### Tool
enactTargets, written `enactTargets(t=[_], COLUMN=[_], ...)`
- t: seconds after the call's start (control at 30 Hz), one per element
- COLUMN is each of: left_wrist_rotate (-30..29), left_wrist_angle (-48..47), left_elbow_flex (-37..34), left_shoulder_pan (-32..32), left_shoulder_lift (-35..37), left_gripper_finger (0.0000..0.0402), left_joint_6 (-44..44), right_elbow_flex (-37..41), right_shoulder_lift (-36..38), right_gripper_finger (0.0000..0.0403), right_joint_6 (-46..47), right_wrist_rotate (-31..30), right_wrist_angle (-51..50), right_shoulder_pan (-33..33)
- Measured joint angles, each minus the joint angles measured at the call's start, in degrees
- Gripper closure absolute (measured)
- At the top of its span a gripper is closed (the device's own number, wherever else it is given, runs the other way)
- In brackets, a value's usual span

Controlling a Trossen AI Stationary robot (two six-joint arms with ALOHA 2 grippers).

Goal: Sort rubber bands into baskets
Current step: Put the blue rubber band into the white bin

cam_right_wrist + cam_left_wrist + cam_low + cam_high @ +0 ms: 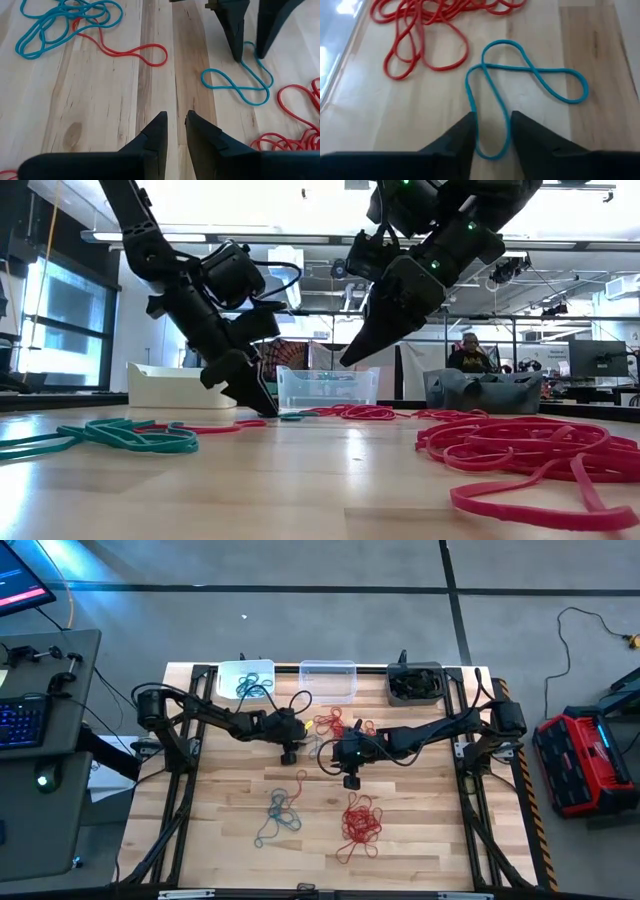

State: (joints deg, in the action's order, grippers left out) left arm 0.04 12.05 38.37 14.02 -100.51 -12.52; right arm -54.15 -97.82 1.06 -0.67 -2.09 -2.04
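The desk [420, 840] is pale butcher-block wood, and three tubs line its 12 o'clock edge: white tub [245, 679] at about 11, clear tub [328, 680] dead on 12, dark grey tub [415, 684] at about 1. The white one has some teal bands in it and the grey one has dark stuff I can't make out.

Loose rubber bands are all over. A tangled red pile [361, 823] sits toward 5 o'clock, a teal bunch [279, 817] toward 7, and a smaller red bunch [342, 724] lies near the clear tub.

The left pincer [491, 131] is down on the desk near the centre, fingers set narrowly either side of one end loop of a single teal band [527, 75] twisted into a figure eight, flat on the wood. The right pincer [175, 131] hangs just beside it toward 3 o'clock, fingers close together with a slim gap, nothing between them.
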Motion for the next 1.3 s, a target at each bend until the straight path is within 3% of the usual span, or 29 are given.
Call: enactTargets(t=[0.2, 0.27, 0.47, 0.77, 1.3], left_wrist_rotate=[-0.44, -1.19, -4.88, -14.99, -33.04], left_wrist_angle=[-0.49, -0.98, -4.42, -13.70, -20.40], left_elbow_flex=[-0.11, -0.20, -0.42, -0.33, -0.31], left_shoulder_pan=[-1.15, -1.39, -1.25, -0.98, 7.73], left_shoulder_lift=[0.47, 1.09, 5.80, 20.98, 44.30], left_gripper_finger=[0.0385, 0.0396, 0.0400, 0.0401, 0.0401], left_joint_6=[-4.73, -4.71, -4.22, -1.97, 3.29], right_elbow_flex=[0.00, 0.00, 0.00, -0.02, -0.01], right_shoulder_lift=[0.00, 0.00, 0.00, 0.00, 0.00], right_gripper_finger=[0.0343, 0.0343, 0.0343, 0.0343, 0.0343], right_joint_6=[-0.07, -0.89, -1.29, -1.51, -1.51], right_wrist_rotate=[0.00, 0.00, 0.00, 0.00, -0.02], right_wrist_angle=[-0.02, -0.08, -0.56, -0.26, -0.20], right_shoulder_pan=[0.00, 0.00, 0.00, 0.00, 0.00])
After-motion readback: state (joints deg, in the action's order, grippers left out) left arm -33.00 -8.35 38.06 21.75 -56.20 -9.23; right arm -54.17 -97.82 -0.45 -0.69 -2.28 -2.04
